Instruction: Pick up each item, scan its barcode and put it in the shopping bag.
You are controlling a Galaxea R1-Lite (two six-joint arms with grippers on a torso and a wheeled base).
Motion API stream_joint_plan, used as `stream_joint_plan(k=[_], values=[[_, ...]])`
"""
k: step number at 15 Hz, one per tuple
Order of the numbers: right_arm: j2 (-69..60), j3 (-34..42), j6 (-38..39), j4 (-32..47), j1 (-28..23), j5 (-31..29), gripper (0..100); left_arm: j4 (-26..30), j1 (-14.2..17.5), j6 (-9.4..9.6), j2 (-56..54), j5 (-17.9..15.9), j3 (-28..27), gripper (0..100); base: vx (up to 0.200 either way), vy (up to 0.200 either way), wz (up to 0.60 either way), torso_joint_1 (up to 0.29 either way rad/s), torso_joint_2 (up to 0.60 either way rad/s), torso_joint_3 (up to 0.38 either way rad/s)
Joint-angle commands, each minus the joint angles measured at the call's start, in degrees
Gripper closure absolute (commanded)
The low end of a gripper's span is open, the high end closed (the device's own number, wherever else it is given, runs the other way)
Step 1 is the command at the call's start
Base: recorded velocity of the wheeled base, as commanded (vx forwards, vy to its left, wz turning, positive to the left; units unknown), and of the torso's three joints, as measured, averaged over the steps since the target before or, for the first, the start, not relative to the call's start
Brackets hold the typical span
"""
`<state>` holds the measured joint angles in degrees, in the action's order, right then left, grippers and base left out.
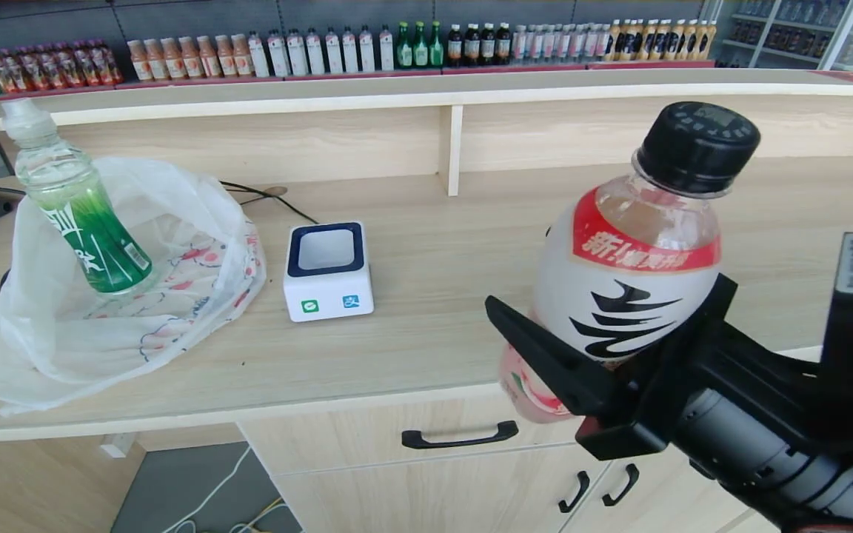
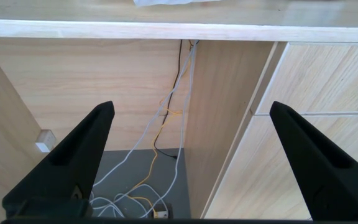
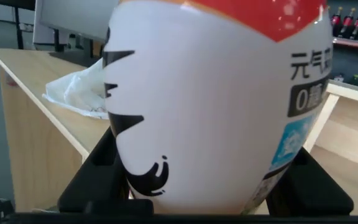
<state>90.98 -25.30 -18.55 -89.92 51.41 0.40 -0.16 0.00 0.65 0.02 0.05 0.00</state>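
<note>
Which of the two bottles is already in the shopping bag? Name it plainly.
The green-labelled bottle, leaning inside the shopping bag. The black-capped white bottle is clamped in the right claw instead.

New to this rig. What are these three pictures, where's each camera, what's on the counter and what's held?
This is a two-armed robot at a shop counter, with three cameras. The head view looks down from its head; each wrist view sits on one arm, looking past that arm's gripper. In the head view the right gripper holds a black-capped bottle above the counter; the right wrist view shows that bottle close up. On the counter stand a small white scanner and a shopping bag with a green bottle leaning in it. The left gripper is open and empty, held low, facing the cables under the counter.
</note>
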Motion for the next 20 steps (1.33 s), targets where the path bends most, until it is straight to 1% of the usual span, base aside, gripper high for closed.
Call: stream_joint_plan(k=[1, 2, 4, 5, 7, 11, 13, 19, 20], values=[[0.7, 0.2, 2.9, -0.1, -4.7, 0.2, 100, 0.0, 0.0, 0.06, 0.0, 0.0, 0.0, 0, 0.000, 0.000, 0.00, 0.000, 0.00, 0.000], [1.2, 0.0, 5.6, -0.1, -5.5, -0.2, 100, 0.0, 0.0, -0.03, 0.0, 0.0, 0.0, 0, 0.000, 0.000, 0.00, 0.000, 0.00, 0.000], [1.5, -0.4, 8.1, -0.1, -10.4, -2.2, 100, 0.0, 0.0, -0.03, 0.0, 0.0, 0.0, 0, 0.000, 0.000, 0.00, 0.000, 0.00, 0.000], [1.3, -0.3, 9.1, -0.1, -11.6, -2.8, 100, 0.0, 0.0, 0.06, 0.0, 0.0, 0.0, 0, 0.000, 0.000, 0.00, 0.000, 0.00, 0.000], [0.1, 1.5, 10.9, -0.1, -11.8, -4.1, 100, 0.0, 0.0, 0.06, 0.0, 0.0, 0.0, 0, 0.000, 0.000, 0.00, 0.000, 0.00, 0.000], [-2.6, 2.5, 12.1, -0.1, -12.7, -4.2, 100, 0.0, 0.0, -0.21, 0.0, 0.0, 0.0, 0, 0.000, 0.000, 0.00, 0.000, 0.00, 0.000], [-2.4, 2.1, 12.3, -0.1, -13.0, -4.2, 100, 0.0, 0.0, -0.03, 0.0, 0.0, 0.0, 0, -0.200, 0.000, 0.00, 0.000, 0.00, 0.005], [0.1, -0.1, 12.4, -0.1, -13.2, -4.2, 100, 0.0, 0.0, -0.29, 0.0, 0.0, 0.0, 0, 0.000, 0.000, 0.00, 0.000, 0.00, 0.000], [0.5, -0.7, 12.4, -0.1, -13.1, -4.2, 100, 0.0, 0.0, -0.29, 0.0, 0.0, 0.0, 0, 0.000, 0.200, 0.00, 0.017, 0.01, -0.002]])
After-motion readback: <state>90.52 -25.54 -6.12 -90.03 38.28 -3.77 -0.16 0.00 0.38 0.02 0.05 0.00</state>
